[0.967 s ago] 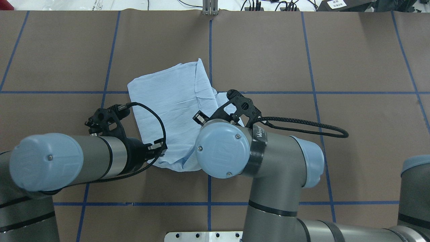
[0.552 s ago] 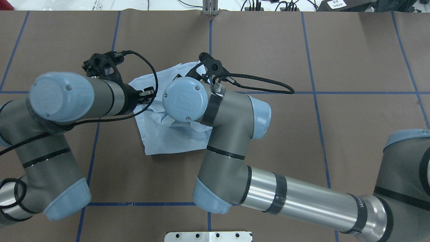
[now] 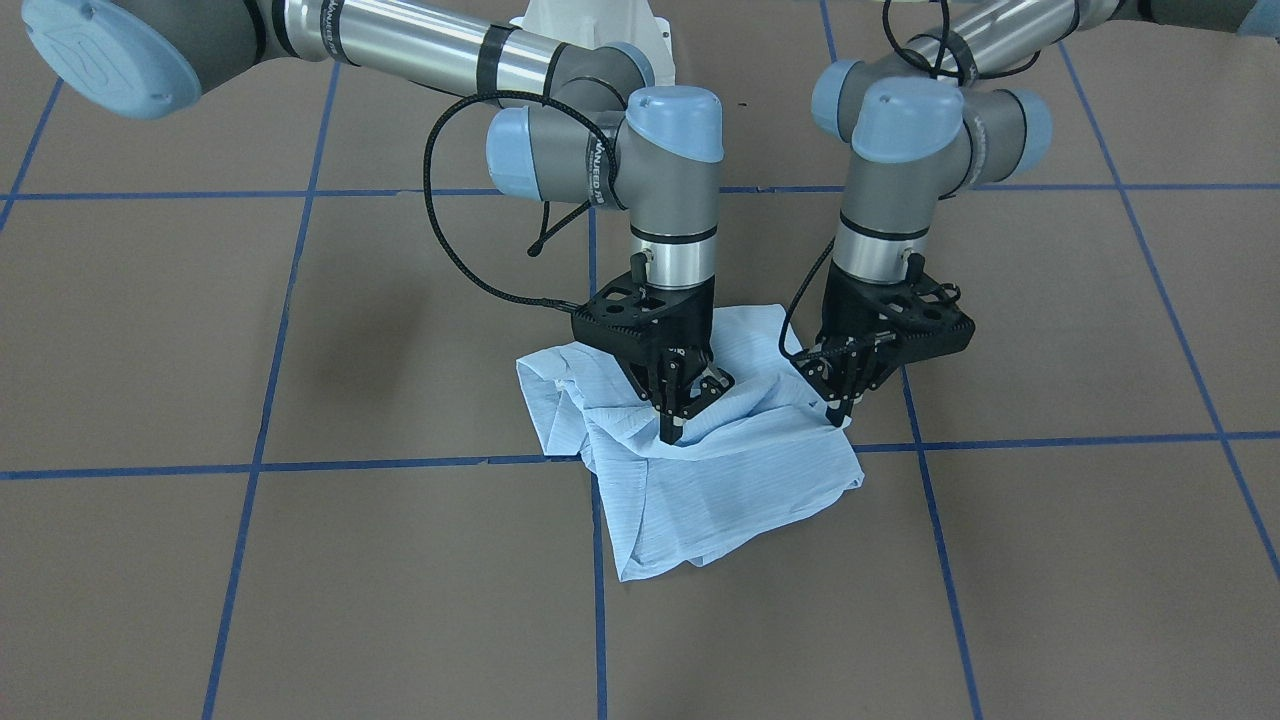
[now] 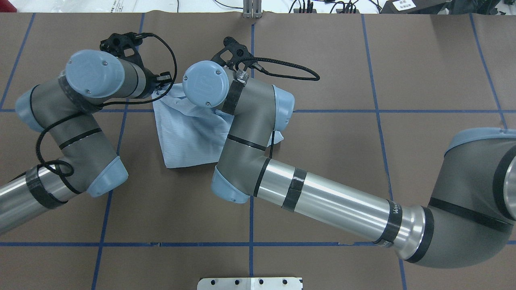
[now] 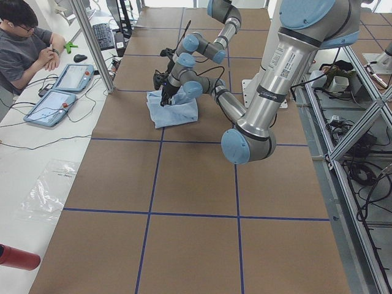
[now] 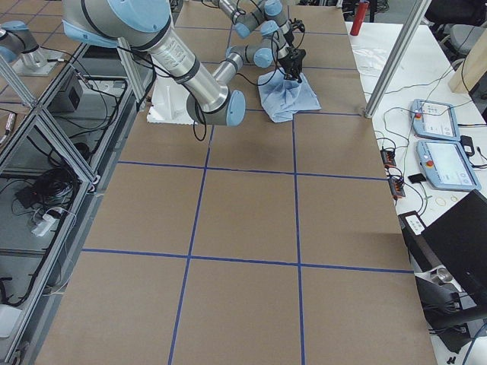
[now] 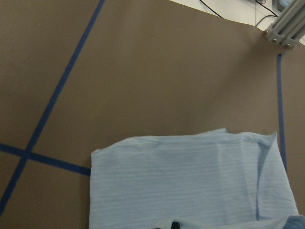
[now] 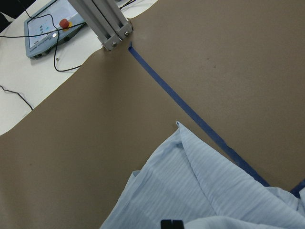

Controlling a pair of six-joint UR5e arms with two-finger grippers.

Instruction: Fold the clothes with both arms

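The pale blue striped shirt (image 3: pixel 700 480) lies folded in a rumpled rectangle on the brown table; it also shows in the overhead view (image 4: pixel 189 137). My right gripper (image 3: pixel 675 425) points down at a slant, shut on a raised fold of the shirt near its middle. My left gripper (image 3: pixel 838 412) points down, shut on the shirt's edge at the corner on my left. In the overhead view both wrists hide the fingers. The left wrist view shows flat cloth (image 7: pixel 190 186) ahead of the fingers, and the right wrist view shows a creased cloth corner (image 8: pixel 200 186). Collar and buttons are hidden.
Blue tape lines (image 4: pixel 252 121) cross the table. An aluminium post (image 4: pixel 252 10) stands at the far edge, with cables behind it. Two pendant tablets (image 5: pixel 61 92) and a seated person (image 5: pixel 21 37) are beyond that edge. A white base plate (image 4: pixel 250 283) sits at the near edge.
Both grippers have moved from the shirt's near edge towards the far side, carrying that edge with them. The near part now lies folded over the rest, and the shirt looks shorter.
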